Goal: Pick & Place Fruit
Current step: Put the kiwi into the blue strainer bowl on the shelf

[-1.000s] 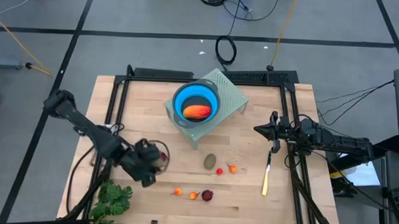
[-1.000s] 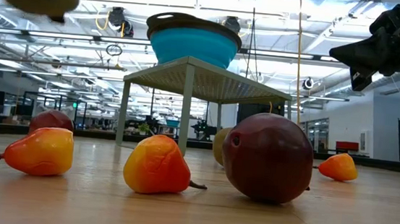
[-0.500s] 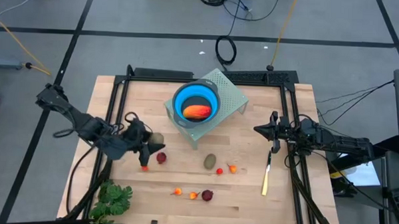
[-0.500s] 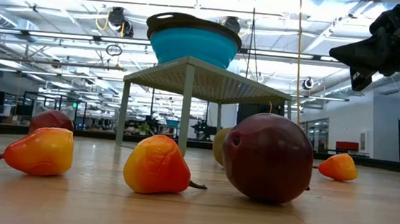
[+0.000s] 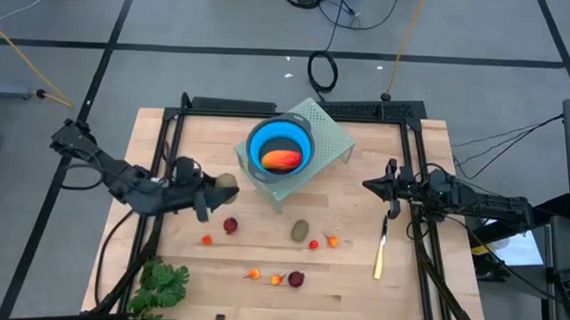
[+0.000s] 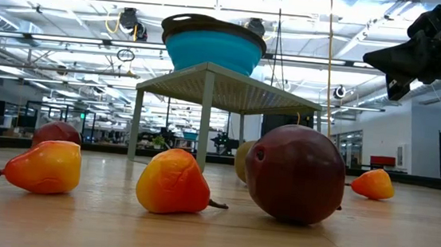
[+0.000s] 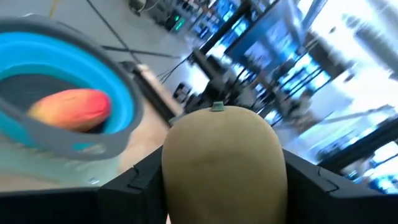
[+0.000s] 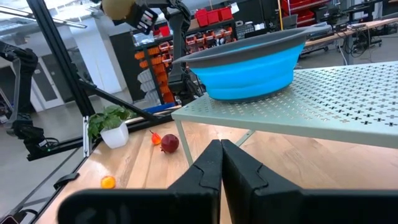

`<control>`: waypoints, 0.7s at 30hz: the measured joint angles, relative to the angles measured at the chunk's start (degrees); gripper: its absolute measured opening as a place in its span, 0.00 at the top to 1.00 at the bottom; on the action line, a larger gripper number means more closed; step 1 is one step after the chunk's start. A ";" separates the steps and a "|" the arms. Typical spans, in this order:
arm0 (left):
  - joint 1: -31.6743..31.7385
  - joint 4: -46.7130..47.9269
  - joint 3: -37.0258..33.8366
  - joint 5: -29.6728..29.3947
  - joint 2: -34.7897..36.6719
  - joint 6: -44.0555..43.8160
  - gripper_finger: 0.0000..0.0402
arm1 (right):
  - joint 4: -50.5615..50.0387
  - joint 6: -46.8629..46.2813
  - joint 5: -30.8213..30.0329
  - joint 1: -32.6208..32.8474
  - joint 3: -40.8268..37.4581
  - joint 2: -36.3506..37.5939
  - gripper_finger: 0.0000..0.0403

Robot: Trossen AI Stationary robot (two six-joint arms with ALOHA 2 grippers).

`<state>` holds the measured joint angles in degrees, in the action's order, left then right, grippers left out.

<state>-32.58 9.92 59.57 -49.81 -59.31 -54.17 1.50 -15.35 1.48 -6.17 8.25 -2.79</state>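
My left gripper is shut on an oval brown-green fruit in the air, left of the blue bowl. The bowl stands on a green perforated stand and holds a long orange-red fruit. On the table lie a second oval fruit, two dark red balls and several tiny orange and red pieces. My right gripper waits shut at the table's right. My left gripper pinches the oval fruit's two opposite sides between its two fingers. The fingers run about level, from the table's left toward the bowl. The fruit is lifted clear of the table, its small green nub at the end away from the gripper.
A yellow-handled knife lies near the right arm. A green leafy bunch sits at the near left corner. The stand's legs rise from the table's middle. Black rails run along the table's sides.
My left gripper has risen from the table with the oval fruit and moved toward the far edge and the bowl. It has tipped from pointing down to about level. The dark red ball and a tiny orange piece it had covered now show on the table.
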 joint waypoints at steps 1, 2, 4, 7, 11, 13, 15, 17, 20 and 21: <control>0.00 -1.53 0.00 -0.35 0.00 0.00 0.45 | 0.00 0.00 0.01 0.01 0.00 0.00 1.00; 0.02 -2.97 0.00 -0.64 0.00 -0.01 0.45 | 0.00 0.00 0.02 0.00 0.00 0.00 1.00; 0.02 -5.80 0.00 -1.46 0.00 -0.30 0.46 | -0.01 0.00 0.01 0.01 0.00 0.00 1.00; 0.04 -9.82 0.00 -2.20 -0.01 -0.35 0.48 | 0.00 0.00 0.02 -0.01 0.00 0.00 1.00; -0.02 -14.40 0.00 -2.85 -0.02 -0.54 0.48 | -0.01 0.00 0.02 0.01 0.00 0.00 1.00; -0.02 -16.13 0.00 -2.87 -0.02 -1.38 0.47 | -0.01 0.00 0.02 -0.01 0.00 0.00 1.00; -0.02 -16.90 0.00 -2.87 -0.02 -1.55 0.45 | -0.02 0.00 0.02 0.01 0.00 0.00 1.00; -0.02 -16.94 0.00 -2.88 -0.10 -1.75 0.45 | 0.00 0.00 0.02 -0.01 0.00 0.00 1.00; 0.04 -17.23 0.00 -3.03 -0.58 -1.88 0.46 | -0.01 0.00 0.02 0.00 0.00 0.00 1.00; 0.04 -17.23 0.00 -3.01 -0.70 -1.88 0.46 | -0.02 0.00 0.02 0.01 0.00 0.00 1.00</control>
<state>-32.53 -7.31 59.57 -52.82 -60.01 -56.05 1.48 -15.35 1.50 -6.15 8.25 -2.79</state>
